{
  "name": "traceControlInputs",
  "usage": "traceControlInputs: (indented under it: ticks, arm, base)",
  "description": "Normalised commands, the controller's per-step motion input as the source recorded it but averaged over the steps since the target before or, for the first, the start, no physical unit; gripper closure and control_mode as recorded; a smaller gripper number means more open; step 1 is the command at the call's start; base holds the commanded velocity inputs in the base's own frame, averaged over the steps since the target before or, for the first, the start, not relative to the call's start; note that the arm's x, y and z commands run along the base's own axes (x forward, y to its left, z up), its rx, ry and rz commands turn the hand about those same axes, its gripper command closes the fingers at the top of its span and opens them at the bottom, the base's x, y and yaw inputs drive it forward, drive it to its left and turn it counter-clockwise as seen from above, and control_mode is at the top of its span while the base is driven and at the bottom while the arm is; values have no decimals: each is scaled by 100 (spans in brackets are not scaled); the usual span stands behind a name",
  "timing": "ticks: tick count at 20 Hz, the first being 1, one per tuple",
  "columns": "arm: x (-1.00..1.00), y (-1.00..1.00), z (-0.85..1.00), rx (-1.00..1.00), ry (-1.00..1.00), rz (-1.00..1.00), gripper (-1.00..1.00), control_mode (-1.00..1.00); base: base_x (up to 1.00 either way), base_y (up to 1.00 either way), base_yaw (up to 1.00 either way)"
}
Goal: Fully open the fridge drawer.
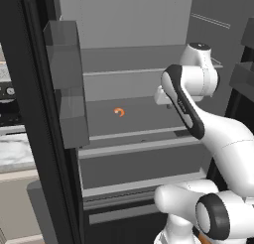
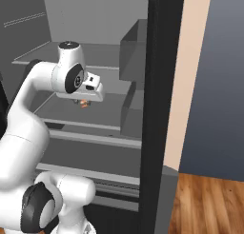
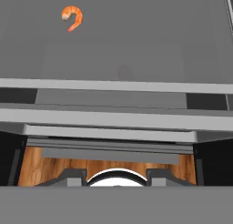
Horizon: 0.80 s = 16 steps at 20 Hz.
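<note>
Fridge drawer [image 1: 144, 166]: wide grey box, flat front, paler rim.

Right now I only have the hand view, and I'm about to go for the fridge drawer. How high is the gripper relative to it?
Observer: The gripper hangs in front of the shelf that holds the shrimp, above the fridge drawer.
Operator: Is it touching the drawer?
Observer: No. The drawer's flat front lies lower, apart from the gripper.
Operator: Anything off to the side?
Observer: Translucent door bins hang on the open door at the left of the left base view, apart from the gripper.
</note>
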Motion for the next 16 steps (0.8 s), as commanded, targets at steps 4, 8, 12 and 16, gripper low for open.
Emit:
traceControlInputs:
  ticks: [4,8,12,16]
  arm:
    - [-13,0,0,0,-4,0,-100,-100]
    - [-18,0,0,0,-2,0,-100,-100]
    - [-4,0,0,0,0,0,-100,100]
    - [0,0,0,0,0,0,-100,100]
  base:
    - [0,0,0]
    - [0,0,0]
    - [-5,0,0]
    - [-37,0,0]
